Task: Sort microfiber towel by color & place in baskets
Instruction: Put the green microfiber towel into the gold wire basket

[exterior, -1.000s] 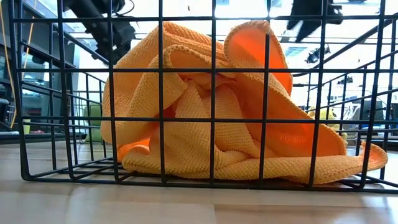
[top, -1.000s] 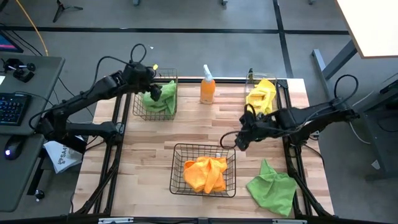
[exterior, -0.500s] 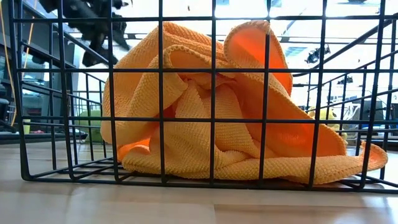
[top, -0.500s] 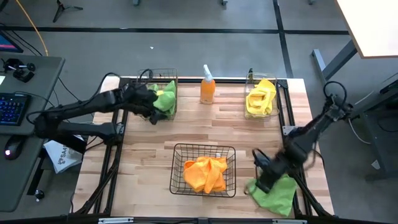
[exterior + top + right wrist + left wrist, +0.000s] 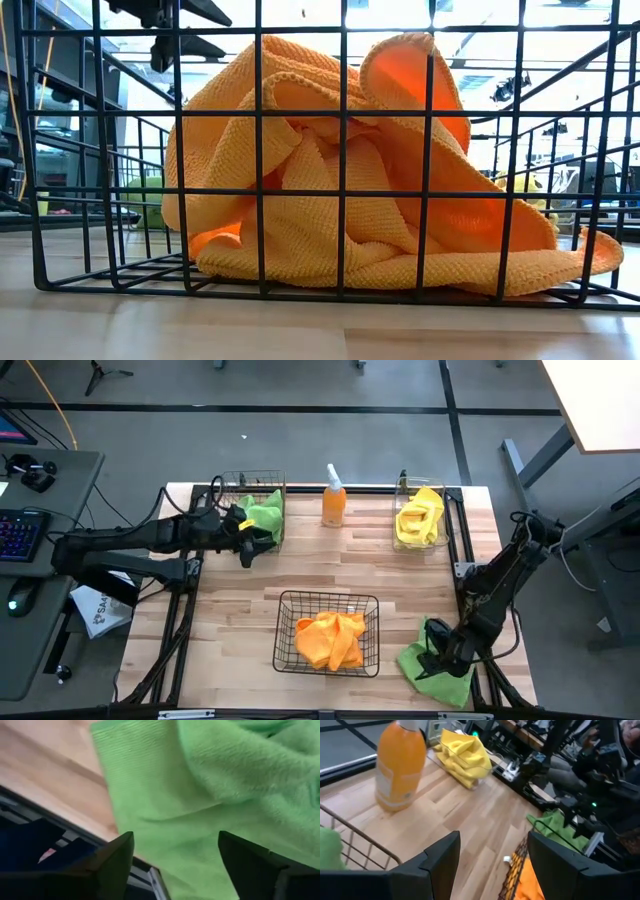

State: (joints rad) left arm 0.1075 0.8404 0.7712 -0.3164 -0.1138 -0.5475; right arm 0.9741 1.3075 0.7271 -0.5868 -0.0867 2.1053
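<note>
A loose green towel (image 5: 447, 678) lies flat at the table's near right corner. My right gripper (image 5: 432, 653) is open and points down just over it. In the right wrist view the towel (image 5: 225, 780) fills the picture between the two fingers (image 5: 116, 865). My left gripper (image 5: 246, 540) is open and hovers at the near side of the taller basket (image 5: 228, 488), which holds a green towel (image 5: 265, 515). The wider basket (image 5: 284, 628) holds an orange towel (image 5: 330, 638). The clear bin (image 5: 404, 500) holds a yellow towel (image 5: 420, 515). My right gripper comes down on the green towel's near part (image 5: 165, 825) from above with its fingers spread apart. Whether the fingertips touch the cloth, I cannot tell. The towel lies on the table.
An orange spray bottle (image 5: 333, 503) stands at the far edge between the taller basket and the clear bin. Bare wood shows in the table's middle and along its left side. The low view looks through the wider basket's wires (image 5: 258, 150) at the orange towel (image 5: 330, 210).
My right gripper has swung from the table's middle, by the clear bin, to the near right corner and dropped onto the loose green towel. My left gripper has drawn back from above the taller basket toward the near edge; the green towel stays in that basket.
</note>
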